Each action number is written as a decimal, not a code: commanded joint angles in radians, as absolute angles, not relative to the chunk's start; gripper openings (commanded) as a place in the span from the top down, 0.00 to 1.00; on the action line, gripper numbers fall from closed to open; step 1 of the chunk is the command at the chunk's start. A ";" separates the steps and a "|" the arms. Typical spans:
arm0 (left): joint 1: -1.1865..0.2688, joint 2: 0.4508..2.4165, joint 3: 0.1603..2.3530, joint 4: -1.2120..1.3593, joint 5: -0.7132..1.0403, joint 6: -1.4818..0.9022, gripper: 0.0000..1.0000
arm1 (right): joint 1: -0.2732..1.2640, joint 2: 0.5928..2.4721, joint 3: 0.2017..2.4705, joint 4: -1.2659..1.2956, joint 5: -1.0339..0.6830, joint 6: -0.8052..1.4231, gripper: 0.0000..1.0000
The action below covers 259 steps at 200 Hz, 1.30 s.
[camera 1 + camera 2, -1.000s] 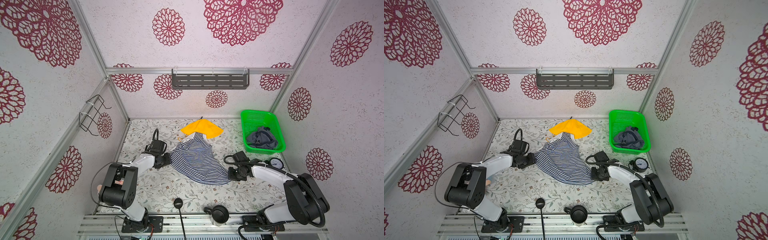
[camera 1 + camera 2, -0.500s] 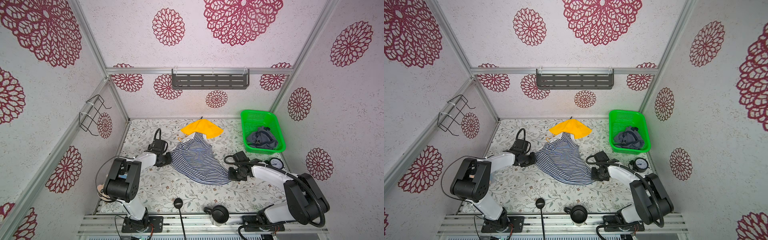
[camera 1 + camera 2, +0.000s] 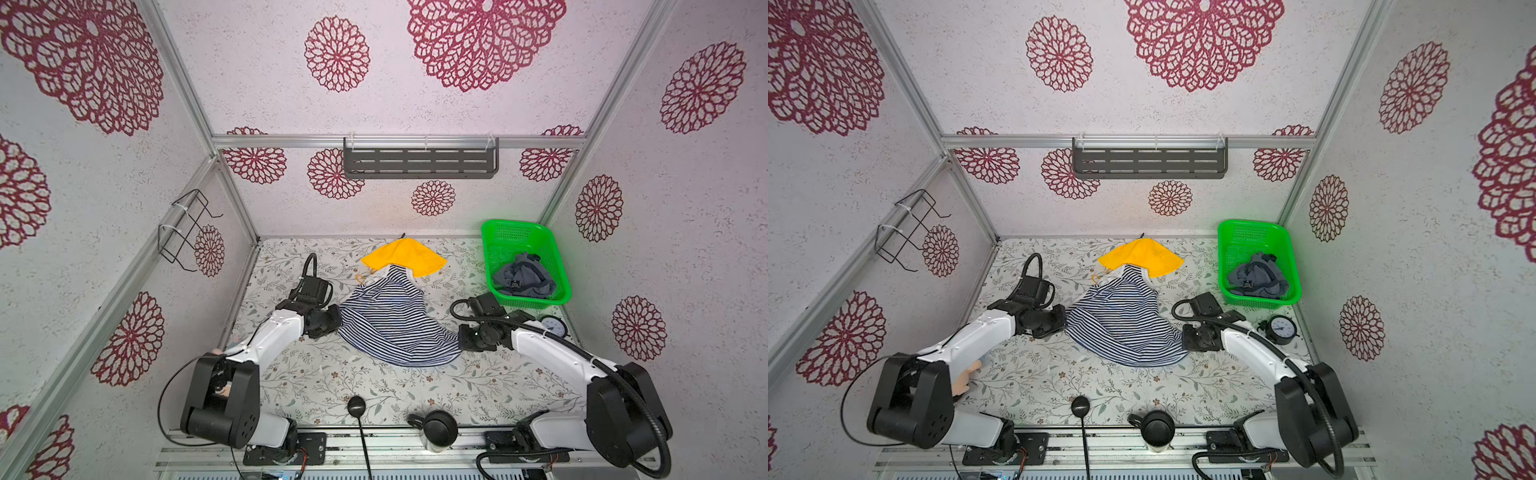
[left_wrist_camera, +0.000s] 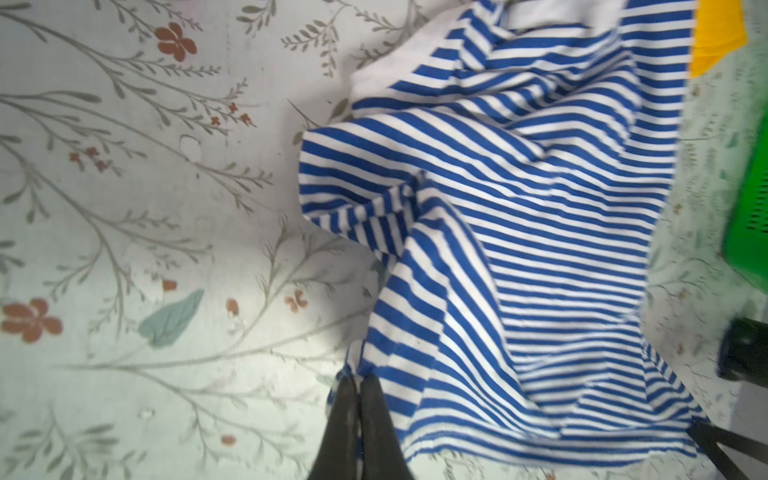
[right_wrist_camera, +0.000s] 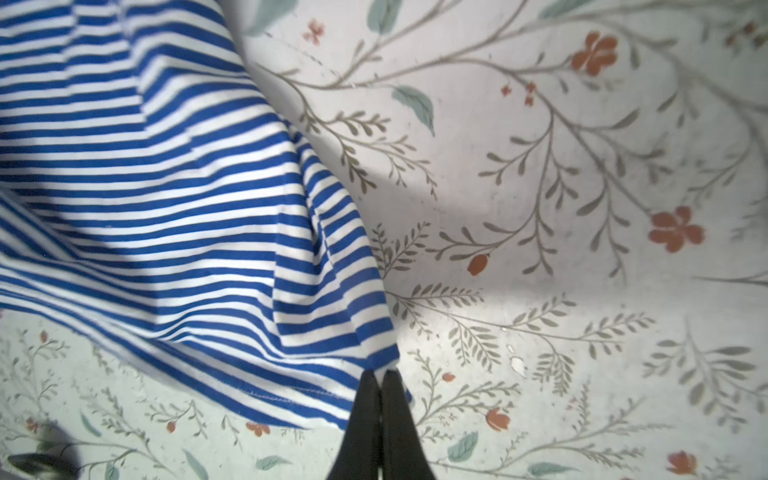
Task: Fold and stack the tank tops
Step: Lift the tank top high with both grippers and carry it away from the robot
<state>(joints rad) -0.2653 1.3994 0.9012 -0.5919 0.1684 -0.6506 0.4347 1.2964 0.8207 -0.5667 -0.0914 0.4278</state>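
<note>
On the floral table [image 3: 332, 382], you will find the striped tank top [image 3: 390, 328] spread and rumpled in the middle, much where it lay a second ago. What has changed is on its left side. Your left pincer [image 3: 337, 322] stood open at the cloth's edge then and has since closed right down. In the left wrist view its two black fingers [image 4: 376, 415] are pressed together with the striped hem bunched between their tips. Your right pincer [image 3: 459, 342] has shifted slightly over that second. It sits low at the opposite lower corner of the same top, and in the right wrist view [image 5: 381, 380] its jaws are clamped tight on a fold of that corner. So both pincers are nipped fully closed on the one garment, which sags between them onto the table. At the far right the green basket [image 3: 494, 249] stands close behind your right pincer, with the grey tank top [image 3: 524, 277] crumpled inside it. The yellow hat [image 3: 403, 257] lies at the back, touching and overlapping the striped top's neck end.
</note>
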 commanded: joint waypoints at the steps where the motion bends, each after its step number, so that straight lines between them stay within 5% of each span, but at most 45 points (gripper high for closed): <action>1: -0.293 1.302 0.910 -0.702 0.187 -0.711 1.00 | 0.430 1.223 0.869 -0.689 -0.074 0.365 1.00; 43: -0.181 1.360 1.157 -0.634 0.248 -0.644 1.00 | 0.380 1.336 1.098 -0.663 -0.091 0.260 1.00; 101: -0.084 1.923 2.483 -1.013 0.217 -0.483 1.00 | 0.336 1.672 1.896 -0.591 -0.002 0.082 1.00; 123: -0.062 2.094 2.906 -1.068 0.249 -0.498 1.00 | 0.328 1.679 1.994 -0.452 0.001 0.057 1.00; 163: -0.048 1.696 2.360 -0.600 0.208 -0.477 1.00 | 0.326 1.494 1.823 -0.075 -0.011 -0.006 1.00; 259: -0.067 1.354 2.110 -0.597 0.288 -0.499 1.00 | 0.327 1.224 1.749 -0.182 -0.074 -0.018 1.00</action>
